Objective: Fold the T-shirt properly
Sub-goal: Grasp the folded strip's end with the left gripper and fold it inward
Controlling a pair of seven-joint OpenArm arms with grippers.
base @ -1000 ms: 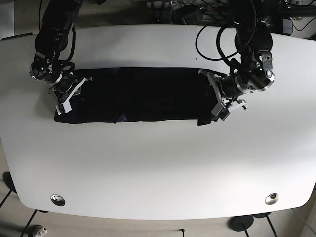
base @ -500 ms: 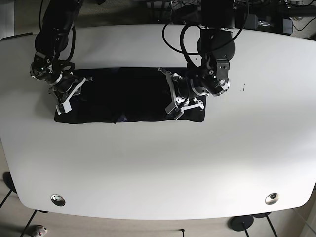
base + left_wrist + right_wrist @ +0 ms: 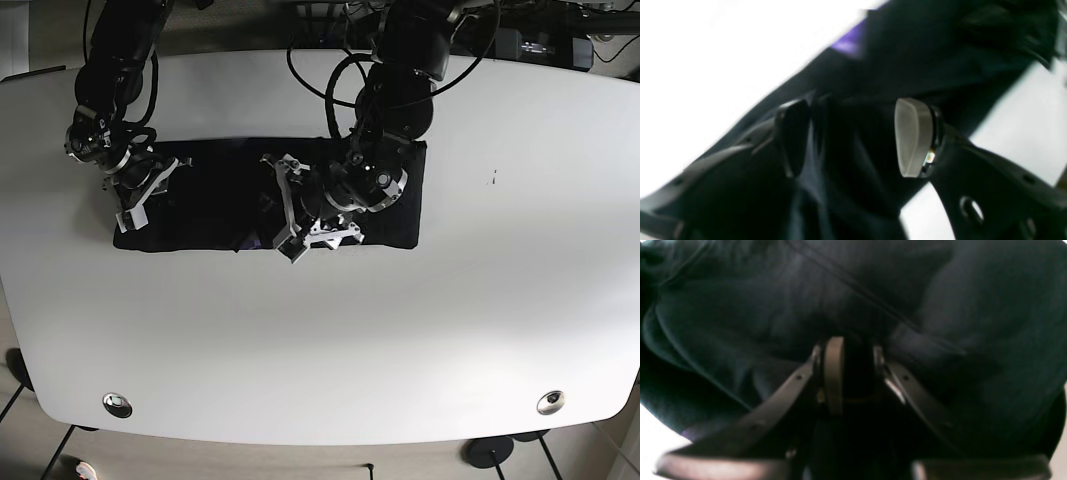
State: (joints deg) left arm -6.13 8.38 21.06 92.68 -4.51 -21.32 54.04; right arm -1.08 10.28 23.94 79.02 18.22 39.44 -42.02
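Observation:
A black T-shirt [image 3: 215, 195] lies as a long folded band on the white table [image 3: 320, 340]. My left gripper [image 3: 290, 208] is over the band's middle. Its right end is doubled over, with the fold edge at about [image 3: 418, 195]. In the left wrist view the left gripper [image 3: 853, 136] has its jaws set wide, with a bunch of black cloth [image 3: 923, 50] filling the gap. My right gripper [image 3: 140, 195] is at the shirt's left end. In the right wrist view the right gripper [image 3: 853, 370] is pinched on dark cloth [image 3: 740, 306].
Bare white tabletop lies in front of the shirt and to its right [image 3: 520, 200]. Two round metal fittings sit near the front edge [image 3: 117, 403], [image 3: 550, 402]. Cables hang behind the left arm [image 3: 345, 70]. A small purple patch shows on the cloth [image 3: 846, 43].
My left gripper has travelled from the shirt's right end to its middle, drawing that end over the body. The shirt's right edge is now a fold. The right gripper has stayed put.

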